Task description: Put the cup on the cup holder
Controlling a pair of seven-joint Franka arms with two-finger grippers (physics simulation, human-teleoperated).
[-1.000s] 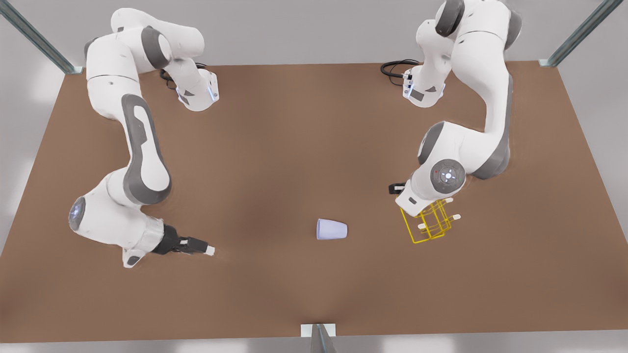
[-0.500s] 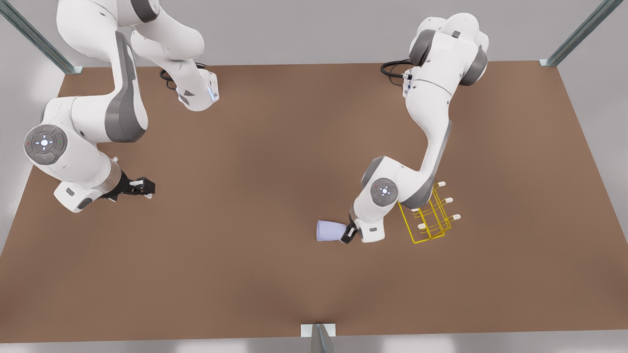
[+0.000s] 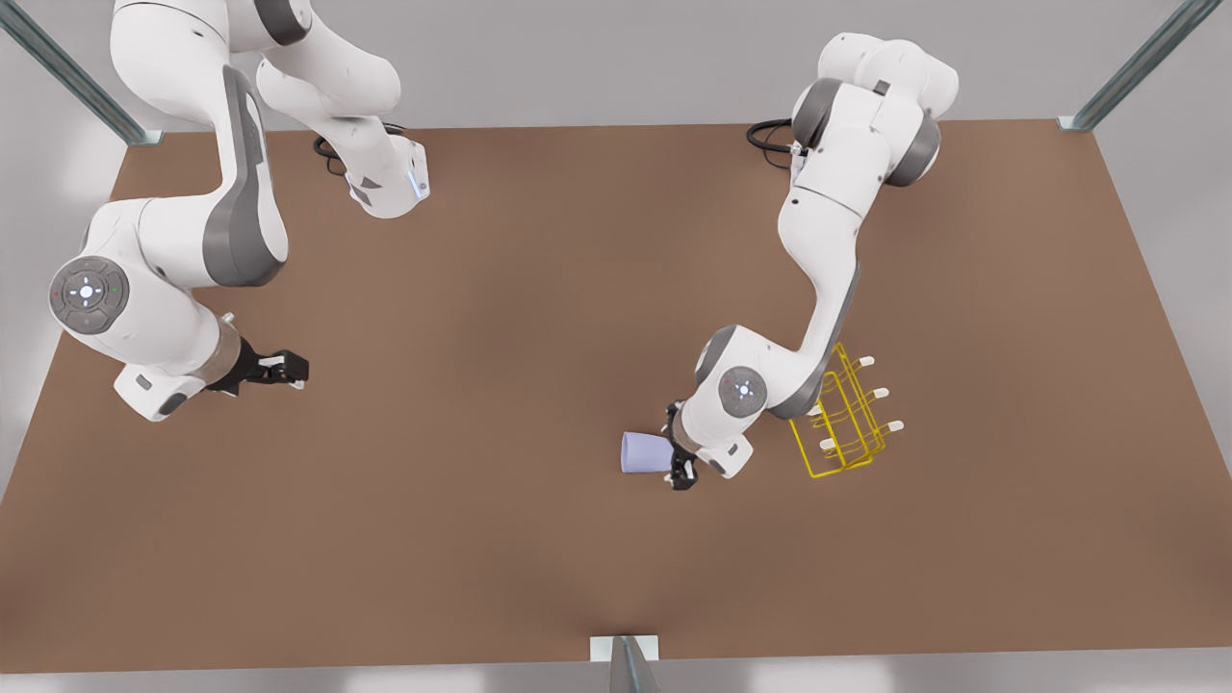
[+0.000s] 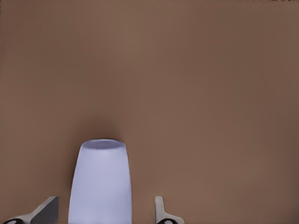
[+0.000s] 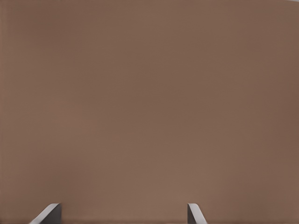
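Two Franka arms, one cup and one cup holder share the brown table [image 3: 500, 289].

The cup [image 3: 643, 452] is a single plain lavender-blue tapered cup with no handle. It lies on its side on the table, a little toward the front view's right of centre and toward the near edge. In the front view its one end points to the front view's left, and the other end sits at the left gripper. In the left wrist view the cup [image 4: 99, 179] shows as a tapered body with a rounded far end. Whether anything is inside it cannot be told.

The cup holder [image 3: 839, 423] is one yellow thin-wire rack standing on the table just to the front view's right of the cup. Six white-tipped pegs can be counted on it, slanting up and outward. None of the pegs carries anything. The forearm of the arm over the cup crosses in front of part of its frame.

The left gripper [image 3: 678, 452] is low at the table, at the cup's end on the front view's right. Its fingers [image 4: 45, 211] are spread wide with the cup between them, and a gap shows on each side, so they are not closed on it.

The right gripper [image 3: 289, 368] hangs over bare table at the front view's left, well apart from the cup and the rack, and waits. Its fingers [image 5: 49, 213] stand wide apart with nothing but table between them.
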